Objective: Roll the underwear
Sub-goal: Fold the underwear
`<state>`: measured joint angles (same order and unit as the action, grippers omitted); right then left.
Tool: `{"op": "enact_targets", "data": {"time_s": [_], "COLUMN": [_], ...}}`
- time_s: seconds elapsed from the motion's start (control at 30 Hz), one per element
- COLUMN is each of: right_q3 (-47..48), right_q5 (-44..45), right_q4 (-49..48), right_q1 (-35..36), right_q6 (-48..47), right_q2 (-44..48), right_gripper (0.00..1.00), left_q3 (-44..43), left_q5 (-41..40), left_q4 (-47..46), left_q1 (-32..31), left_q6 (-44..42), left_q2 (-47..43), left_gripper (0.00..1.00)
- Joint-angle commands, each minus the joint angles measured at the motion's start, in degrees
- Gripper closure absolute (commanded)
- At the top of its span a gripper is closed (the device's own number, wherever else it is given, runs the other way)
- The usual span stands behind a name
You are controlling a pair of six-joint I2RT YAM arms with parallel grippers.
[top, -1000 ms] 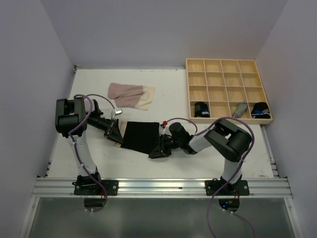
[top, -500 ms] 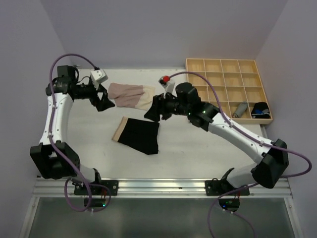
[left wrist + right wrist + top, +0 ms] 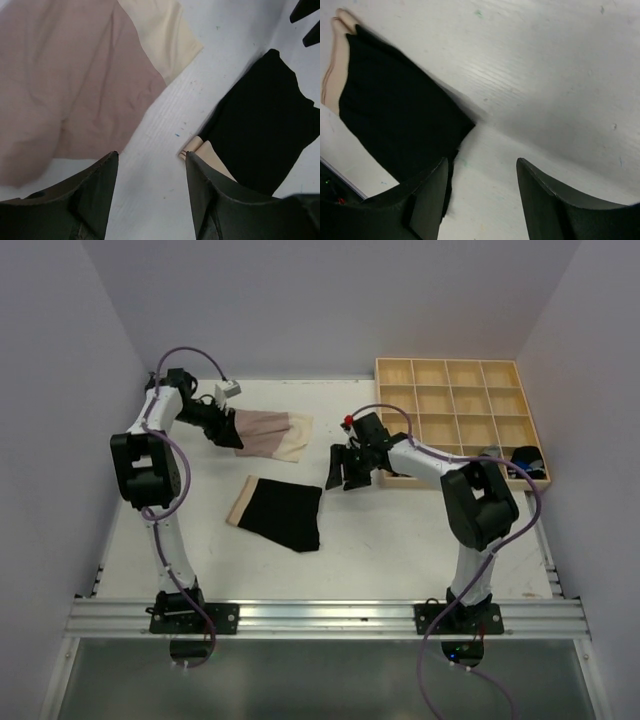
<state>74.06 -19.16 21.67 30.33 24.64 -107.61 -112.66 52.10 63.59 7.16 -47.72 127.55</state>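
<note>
A black underwear (image 3: 285,515) with a beige inner edge (image 3: 237,506) lies flat mid-table, with nothing touching it. A pale pink underwear (image 3: 265,432) with a cream end lies behind it. My left gripper (image 3: 232,436) hovers open at the pink piece's left end. In the left wrist view its fingers (image 3: 95,190) frame bare table, with the pink cloth (image 3: 65,85) on the left and the black cloth (image 3: 270,110) on the right. My right gripper (image 3: 342,478) hangs open and empty to the right of the black piece. The right wrist view shows that black underwear (image 3: 395,115) beside the left finger.
A light wooden tray (image 3: 460,390) of square compartments stands at the back right. A black roll (image 3: 527,460) and a grey roll (image 3: 488,454) sit in its front row. Side walls close in the table on left and right.
Both grippers let go of the black underwear and opened. The left arm swung to the back left by the pink piece. The right arm drew back toward the tray.
</note>
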Motion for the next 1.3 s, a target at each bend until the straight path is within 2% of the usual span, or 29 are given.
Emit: {"op": "enact_targets", "data": {"time_s": [0.0, 0.13, 0.17, 0.23, 0.37, 0.5, 0.8, 0.9, 1.0, 1.03, 1.13, 1.27], "right_q3": [-1.5, -6.6, -9.4, -14.3, -19.6, -18.8, -13.9, -13.2, -11.9, -10.7, -6.1, 1.5], "right_q5": [-2.1, -7.4, -8.1, -9.6, -11.2, -9.2, -7.7, -7.4, -6.5, -5.9, -4.8, -1.9], "right_q4": [-0.8, -7.4, -9.6, -17.6, -30.2, -30.9, -26.3, -25.8, -24.3, -23.7, -20.0, -15.3], "right_q1": [-1.3, -1.2, -1.3, -1.3, -1.3, -1.2, -1.2, -1.3, -1.6, -1.7, -1.9, -1.9], "right_q6": [6.7, 15.1, 19.6, 26.5, 35.7, 35.7, 28.4, 26.2, 23.4, 21.8, 17.2, 12.2], "right_q2": [0.0, -2.3, -3.2, -3.9, -5.9, -7.8, -13.5, -14.8, -15.7, -15.8, -17.1, -19.2], "right_gripper": [0.39, 0.38, 0.37, 0.36, 0.36, 0.36, 0.39, 0.45, 0.59, 0.67, 0.81, 0.92], "left_q3": [5.8, 12.0, 13.3, 17.7, 19.8, 19.1, 18.8, 21.1, 22.0, 22.6, 25.3, 26.8], "left_q5": [-3.5, -2.8, -2.7, -2.6, -3.0, -1.8, 1.0, 1.7, 2.6, 2.6, 1.6, -0.2], "left_q4": [-5.5, -8.9, -11.1, -13.3, -13.9, -11.3, -5.5, -5.4, -3.6, -3.3, -5.3, -5.5], "left_q1": [-1.5, -1.5, -1.6, -1.5, -1.6, -1.5, -1.5, -1.5, -1.5, -1.5, -1.4, -1.4], "left_q6": [3.8, 5.9, 6.5, 7.8, 8.6, 7.6, 5.5, 4.8, 3.3, 2.6, 2.8, 1.1], "left_q2": [-4.3, -5.5, -6.0, -7.3, -6.6, -4.0, 0.8, 1.0, 2.1, 2.1, 0.5, 0.2], "left_gripper": [0.4, 0.36, 0.36, 0.35, 0.35, 0.34, 0.35, 0.34, 0.35, 0.35, 0.36, 0.38]}}
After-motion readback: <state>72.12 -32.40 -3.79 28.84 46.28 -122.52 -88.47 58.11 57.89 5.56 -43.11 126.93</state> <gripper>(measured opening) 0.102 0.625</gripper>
